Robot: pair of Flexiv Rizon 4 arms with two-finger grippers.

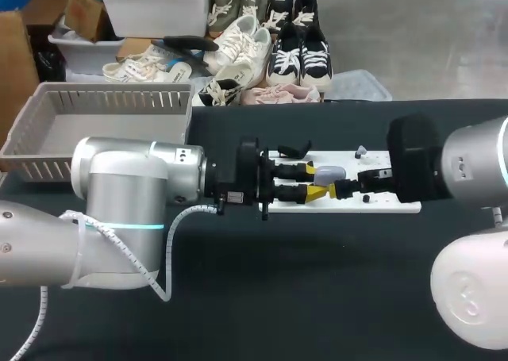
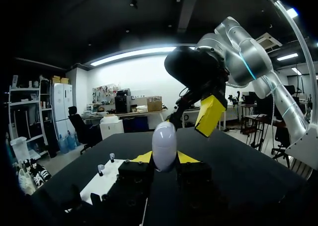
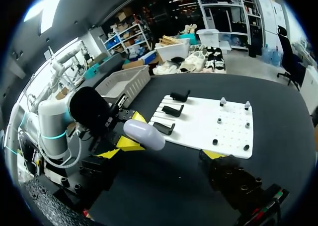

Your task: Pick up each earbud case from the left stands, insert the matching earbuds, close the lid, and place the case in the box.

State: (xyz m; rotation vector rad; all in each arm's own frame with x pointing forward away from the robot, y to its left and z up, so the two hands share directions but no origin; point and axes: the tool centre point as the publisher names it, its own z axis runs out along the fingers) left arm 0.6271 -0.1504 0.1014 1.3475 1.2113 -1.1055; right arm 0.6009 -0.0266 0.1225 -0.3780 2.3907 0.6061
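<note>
Left gripper (image 2: 165,158) is clenched on the earbud case (image 2: 164,145), one yellow tip on each side. The case looks closed and is held in the air over the middle of the white board (image 1: 397,204), right of the black stands (image 3: 171,110). Right gripper (image 3: 161,154) is just right of the case and faces the left gripper, fingers spread wide with nothing gripped. Grey basket (image 1: 48,99) sits at the far left of the table, well apart from both grippers.
</note>
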